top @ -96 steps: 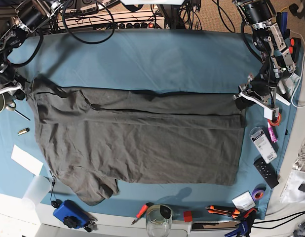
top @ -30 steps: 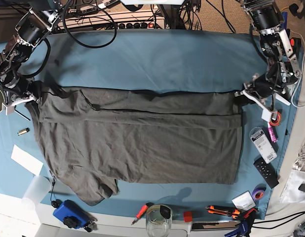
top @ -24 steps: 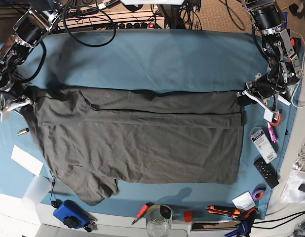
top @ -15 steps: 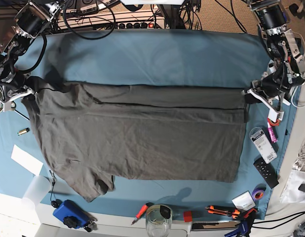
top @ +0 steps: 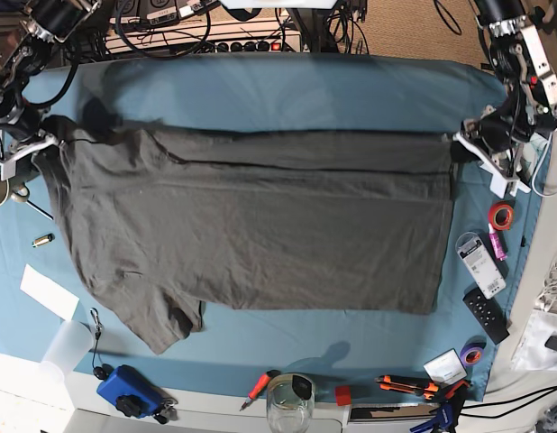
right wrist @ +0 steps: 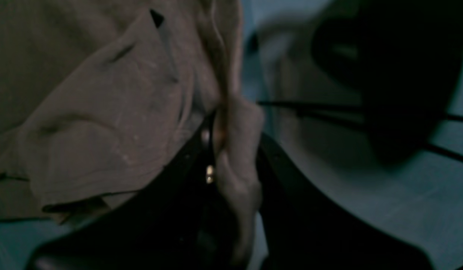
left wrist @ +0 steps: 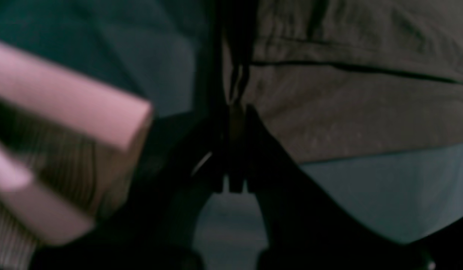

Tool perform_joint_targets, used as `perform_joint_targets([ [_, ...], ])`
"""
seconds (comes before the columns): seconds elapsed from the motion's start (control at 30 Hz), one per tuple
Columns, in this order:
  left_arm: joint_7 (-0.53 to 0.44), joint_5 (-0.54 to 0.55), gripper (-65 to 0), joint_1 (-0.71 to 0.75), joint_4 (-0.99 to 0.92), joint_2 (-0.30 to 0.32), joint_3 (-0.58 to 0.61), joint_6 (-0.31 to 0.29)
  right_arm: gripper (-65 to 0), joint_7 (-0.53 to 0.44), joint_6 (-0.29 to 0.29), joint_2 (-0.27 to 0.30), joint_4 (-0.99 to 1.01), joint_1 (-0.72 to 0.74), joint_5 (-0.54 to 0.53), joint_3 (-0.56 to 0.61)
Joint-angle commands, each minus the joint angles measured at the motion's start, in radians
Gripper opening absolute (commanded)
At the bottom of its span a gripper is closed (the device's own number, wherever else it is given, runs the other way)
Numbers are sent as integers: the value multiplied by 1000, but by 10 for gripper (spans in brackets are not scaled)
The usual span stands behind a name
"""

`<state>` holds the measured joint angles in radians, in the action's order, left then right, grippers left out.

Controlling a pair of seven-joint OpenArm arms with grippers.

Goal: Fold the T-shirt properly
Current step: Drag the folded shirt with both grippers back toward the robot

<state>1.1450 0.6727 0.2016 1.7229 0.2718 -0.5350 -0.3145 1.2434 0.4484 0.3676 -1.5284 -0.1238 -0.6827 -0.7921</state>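
The dark grey T-shirt (top: pixel 260 225) lies spread across the teal table cloth, its far edge pulled taut between both grippers. My left gripper (top: pixel 461 144) is at the shirt's far right corner in the base view and is shut on the fabric. The left wrist view shows its black fingers (left wrist: pixel 237 123) pinched together on the shirt's edge (left wrist: pixel 348 105). My right gripper (top: pixel 44 140) is shut on the far left corner, near a sleeve. In the right wrist view a bunch of cloth (right wrist: pixel 85 112) is clamped between its fingers (right wrist: pixel 220 150). The other sleeve (top: pixel 166 325) lies at the near left.
The teal cloth (top: pixel 287 90) covers the table. Along the right edge lie an orange tape roll (top: pixel 501 215), a white device (top: pixel 481 263) and a black remote (top: pixel 486 314). A glass (top: pixel 289 401), pliers (top: pixel 409 385) and a blue box (top: pixel 130 390) line the near edge. A white paper (top: pixel 49 291) lies at the left.
Both grippers have moved toward the table's far side, now shut on the shirt. The folded band across the top is still there, and the whole shirt slid farther away.
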Motion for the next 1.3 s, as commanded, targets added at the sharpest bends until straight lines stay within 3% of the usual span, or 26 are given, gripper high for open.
perform_joint_targets([
  [0.0,-12,-7,-650,9,37,17,-5,3,-650,-16,3,28,-28,0,-10,-8],
  [0.27,-12,-10,-650,112,119,17,-24,3,-650,-6,3,28,-119,-82,-10,-8],
  [0.53,-6,1,-650,121,143,17,-174,0,-650,0,-3,23,-154,-132,-48,-90],
  [0.7,4,84,-650,157,143,16,-193,-34,-650,22,0,23,-154,-134,-54,-151],
  [1.0,7,183,-650,181,143,16,-194,-38,-650,28,4,11,-154,-147,-68,-151],
  [1.03,7,209,-630,181,143,14,-194,-51,-650,29,4,8,-154,-148,-69,-151],
  [1.17,-11,301,-426,180,143,1,-194,-110,-650,32,6,6,-154,-148,-69,-151],
  [1.27,-31,309,-407,180,143,-11,-194,-109,-650,36,16,6,-154,-148,-69,-151],
])
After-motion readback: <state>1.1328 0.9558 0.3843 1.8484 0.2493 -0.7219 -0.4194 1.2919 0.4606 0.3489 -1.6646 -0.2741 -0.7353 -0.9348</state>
